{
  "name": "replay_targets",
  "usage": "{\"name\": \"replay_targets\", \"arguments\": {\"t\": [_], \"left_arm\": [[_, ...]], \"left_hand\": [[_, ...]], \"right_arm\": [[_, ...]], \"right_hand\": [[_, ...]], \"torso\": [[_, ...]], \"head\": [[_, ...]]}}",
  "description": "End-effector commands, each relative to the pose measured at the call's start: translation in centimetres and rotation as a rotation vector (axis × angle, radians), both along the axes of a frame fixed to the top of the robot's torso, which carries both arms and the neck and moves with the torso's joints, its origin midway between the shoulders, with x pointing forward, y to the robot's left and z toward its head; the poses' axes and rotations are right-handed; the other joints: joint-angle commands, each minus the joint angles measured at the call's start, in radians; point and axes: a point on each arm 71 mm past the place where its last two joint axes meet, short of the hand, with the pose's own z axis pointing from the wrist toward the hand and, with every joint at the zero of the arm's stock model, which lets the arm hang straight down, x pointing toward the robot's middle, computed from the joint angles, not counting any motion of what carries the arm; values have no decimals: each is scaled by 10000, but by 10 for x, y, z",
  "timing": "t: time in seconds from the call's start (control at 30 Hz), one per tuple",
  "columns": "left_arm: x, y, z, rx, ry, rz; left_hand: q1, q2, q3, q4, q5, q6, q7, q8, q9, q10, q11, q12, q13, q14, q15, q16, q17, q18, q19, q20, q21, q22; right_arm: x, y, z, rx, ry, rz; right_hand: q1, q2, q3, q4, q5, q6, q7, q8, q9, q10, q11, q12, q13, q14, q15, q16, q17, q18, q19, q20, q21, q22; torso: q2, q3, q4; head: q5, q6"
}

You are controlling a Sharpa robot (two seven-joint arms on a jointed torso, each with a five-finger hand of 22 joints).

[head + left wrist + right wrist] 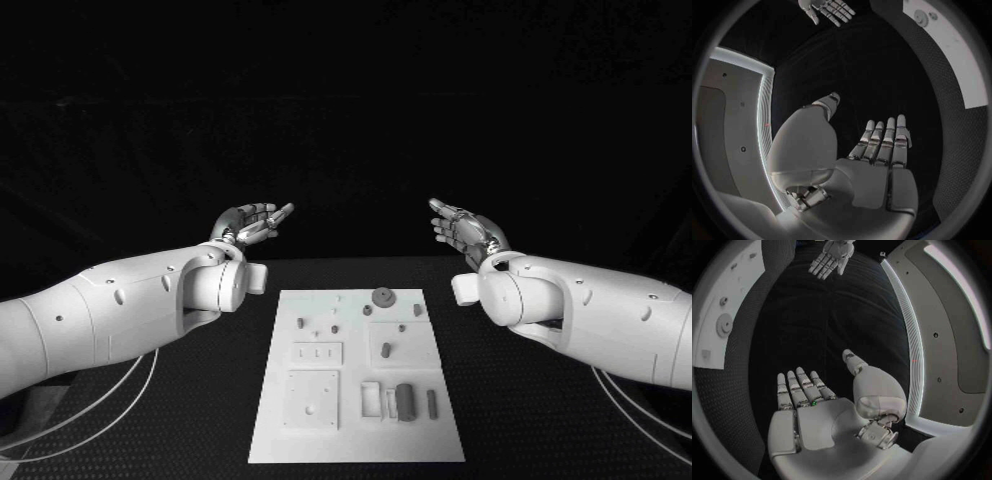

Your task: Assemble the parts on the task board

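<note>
Both of your hands are up in the air past the far end of the task board, palms facing each other. Your left hand is spread and holds nothing. Your right hand is the same. The white board lies flat in the middle of the black counter. The small grey parts lie on it, and a round one sits near the far end. They look little, hard and light, so they may slip. Pinch each one gently by its sides.
</note>
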Motion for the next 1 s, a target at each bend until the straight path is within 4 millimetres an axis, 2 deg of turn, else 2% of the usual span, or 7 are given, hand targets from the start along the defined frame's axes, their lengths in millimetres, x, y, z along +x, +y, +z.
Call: {"name": "replay_targets", "arguments": {"t": [0.03, 0.27, 0.37, 0.4, 0.57, 0.77, 1.0], "left_arm": [[7, -2, 0, -155, 1113, -809], [11, 0, 3, -63, 1182, -815], [11, 0, 3, -63, 1182, -815], [9, -3, 9, 730, 402, -1817], [6, 0, 9, 683, 417, -1883], [4, 2, 9, 481, 352, -2343], [-5, -6, 10, 458, 281, -2930]], "left_hand": [[156, -34, 85, -4, 54, 66, 5, 73, 90, 204, -29, 51, 19, 68, 13, 62, 85, -153, 88, 16, 73, 106], [196, 78, 67, -14, 56, 188, 7, 207, 190, 888, -138, 185, 99, 249, -17, 237, 206, -153, 199, -54, 166, 227], [455, 475, -172, -113, 72, 846, 475, 526, 313, 1707, 164, 522, 232, 806, 5, 561, 356, -29, 800, -306, 463, 387], [581, 670, -423, -165, 29, 996, 526, 553, 298, 1954, 208, 599, 254, 1027, 4, 652, 380, 3, 1009, -374, 525, 394], [1207, 1277, -1364, -309, 64, 1704, 1100, 623, 171, 3160, 634, 1006, 393, 2523, 78, 1190, 519, 535, 2182, -504, 918, 455], [2190, 1853, -2613, -12, 69, 2293, 947, 450, -182, 3662, 504, 908, 278, 3020, 14, 928, 337, 671, 2575, -512, 734, 235], [3102, 2243, -3139, 9, 74, 2956, 721, 424, -409, 4145, 361, 878, 227, 3485, -95, 874, 354, 664, 2991, -632, 673, 117]], "right_arm": [[7, 4, 0, -91, 1244, 1970], [19, -6, 7, -485, 1727, 2502], [20, -8, 9, -560, 1813, 2591], [34, -17, 20, -3423, -470, 2504], [41, -21, 22, -5107, -1440, 2858], [43, -20, 16, -6909, -1398, 3767], [47, -9, 14, -9106, -1900, 4326]], "right_hand": [[328, 69, 60, -260, 34, 246, 918, 227, 222, 447, -49, 124, 55, 196, 11, 173, 155, 80, 36, 77, 85, 282], [1298, -110, 399, -929, 36, 1613, 923, 1271, 1225, 1863, -28, 535, 200, 1462, 80, 1083, 971, -31, 75, 227, 295, 626], [1791, -196, 567, -1359, 39, 2121, 916, 1537, 1322, 2268, -5, 668, 218, 1951, 91, 1391, 1183, 44, 371, 190, 543, 1622], [1917, -222, 617, -1475, 40, 2274, 939, 1601, 1330, 2424, 20, 722, 229, 2094, 111, 1466, 1211, 72, 485, 183, 623, 1954], [2560, -415, 944, -1840, 41, 3209, 1112, 1912, 1334, 3416, 236, 1023, 283, 2986, 383, 1845, 1332, 436, 1687, 79, 1172, 4171], [3296, -669, 1085, -1881, 34, 4108, 991, 2070, 1280, 4543, -30, 1243, 309, 4229, -33, 2314, 1566, 937, 2852, 18, 1209, 3915], [3754, -913, 1033, -1881, 36, 4860, 777, 2107, 1243, 5715, -458, 1453, 556, 5822, -722, 2925, 2135, 1556, 4536, -4, 1353, 3594]], "torso": [[10, 1, 2], [10, 1, 2], [10, 1, 2], [58, -13, 33], [58, -39, 21], [182, -58, -3], [411, 6, 94]], "head": [[-1, -2], [-1, -2], [-1, -2], [-90, -256], [-7, -281], [40, -208], [10, -150]]}}
